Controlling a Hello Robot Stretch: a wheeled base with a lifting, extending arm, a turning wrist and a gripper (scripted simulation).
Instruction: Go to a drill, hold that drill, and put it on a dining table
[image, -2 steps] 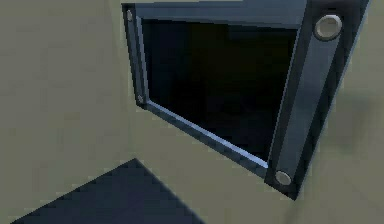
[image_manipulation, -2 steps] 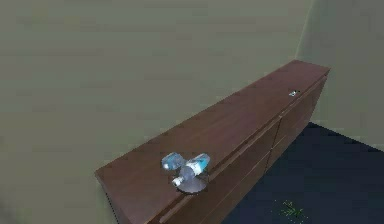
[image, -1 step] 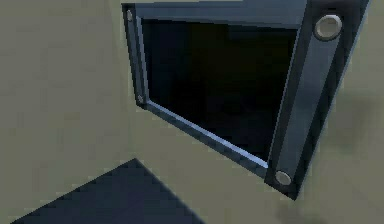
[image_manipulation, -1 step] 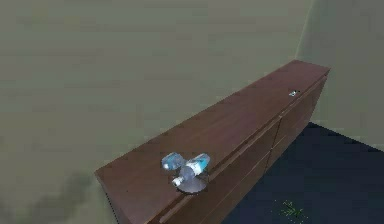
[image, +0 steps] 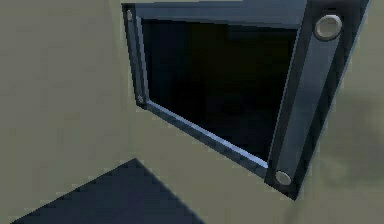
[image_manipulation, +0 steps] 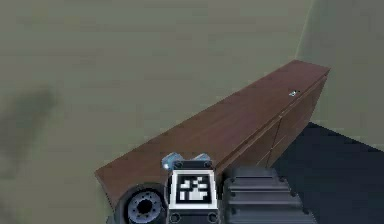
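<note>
ok so the forward view is looking at a big dark screen in a chunky blue-grey frame with a round silver knob in the top corner and a smaller one lower down. It's mounted on a beige wall, with a wedge of dark floor at the bottom left. In the arm side view there's a long brown wooden sideboard running along the same kind of beige wall, from the bottom middle up toward the top right, with dark blue floor off its right side. The arm pokes up from the bottom edge as a dark ribbed bar, with a white square marker at its end and the round dark body of the claw just left of that. Honestly can't make out the fingers, so can't tell how the claw is set or whether it's got anything in it. As for the drill: there's a small blue-grey blob at the near end of the sideboard top, right above the marker, but can't say for sure that's it. Also a tiny pale speck further along the top.
</note>
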